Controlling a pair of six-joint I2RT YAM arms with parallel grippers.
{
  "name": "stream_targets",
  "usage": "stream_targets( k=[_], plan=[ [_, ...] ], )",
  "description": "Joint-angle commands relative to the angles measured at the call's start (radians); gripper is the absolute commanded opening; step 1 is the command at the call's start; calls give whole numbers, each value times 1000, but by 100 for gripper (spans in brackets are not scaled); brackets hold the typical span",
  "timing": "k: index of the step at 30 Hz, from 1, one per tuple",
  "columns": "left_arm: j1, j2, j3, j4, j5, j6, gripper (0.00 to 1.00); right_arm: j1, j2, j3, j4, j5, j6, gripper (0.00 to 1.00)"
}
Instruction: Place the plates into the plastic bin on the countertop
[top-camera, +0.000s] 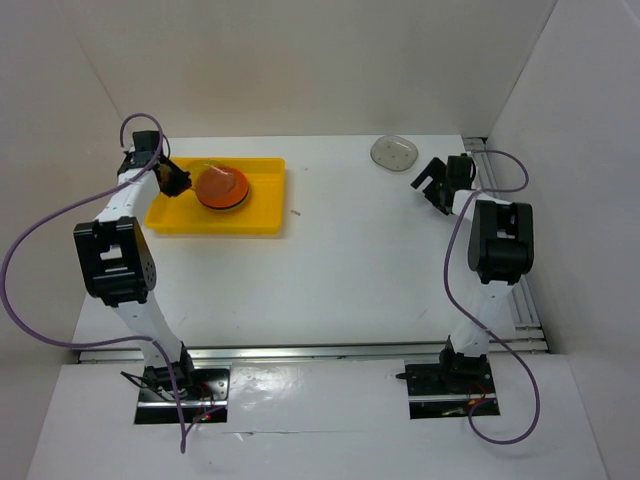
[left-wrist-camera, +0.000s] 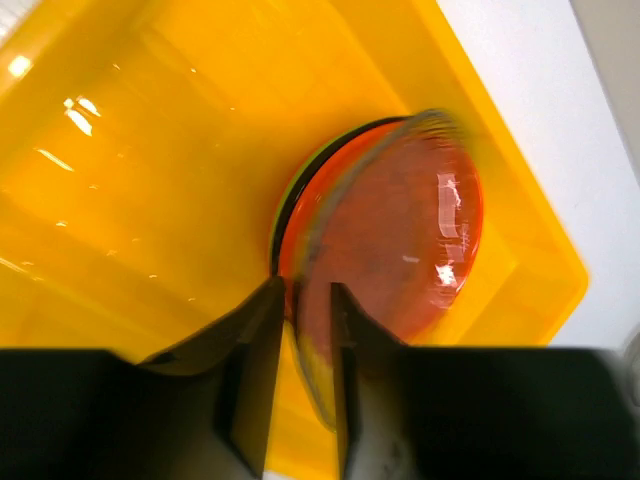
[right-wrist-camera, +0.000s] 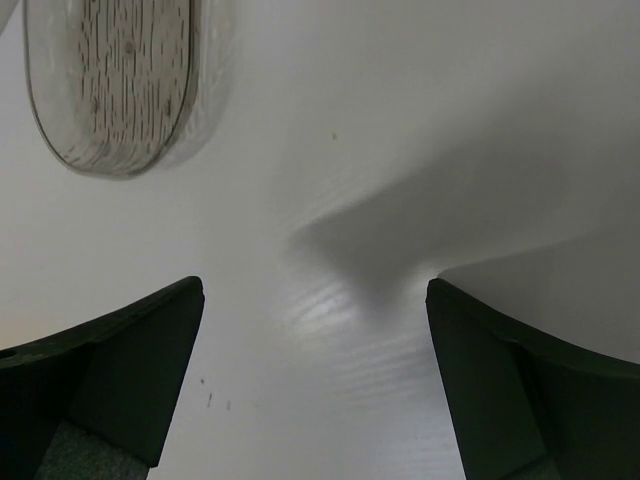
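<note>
Over the yellow plastic bin (top-camera: 266, 216), your left gripper (left-wrist-camera: 307, 290) narrow around a tilted plate (left-wrist-camera: 395, 250), grip unclear, orange-topped stack (top-camera: 222, 192) beneath, your right gripper (right-wrist-camera: 315, 290) spread wide near the grey dotted plate (right-wrist-camera: 110, 80) on the countertop (top-camera: 350, 265).

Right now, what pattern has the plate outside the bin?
Grey plate, dark dots; clearest in right wrist view.

The flat white tabletop (top-camera: 350, 270) carries 2 things: a shallow rectangular bright yellow plastic bin (top-camera: 262, 228) and, well apart to its right, a grey rounded-square dotted plate (top-camera: 394, 152).
</note>
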Motion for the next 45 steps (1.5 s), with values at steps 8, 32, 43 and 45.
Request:
stream_targets(
  k=[8, 32, 43, 45],
  plan=[
    [-8, 66, 52, -20, 65, 1, 78, -14, 217, 298, -117, -18, -1, 100],
    [-207, -82, 259, -285, 11, 223, 100, 16, 631, 669, -314, -154, 69, 12],
    [-427, -84, 235, -180, 218, 268, 100, 78, 160, 170, -60, -147, 93, 0],
    [-462, -85, 210, -141, 228, 268, 100, 108, 54, 0, 2, -147, 68, 0]
  ],
)
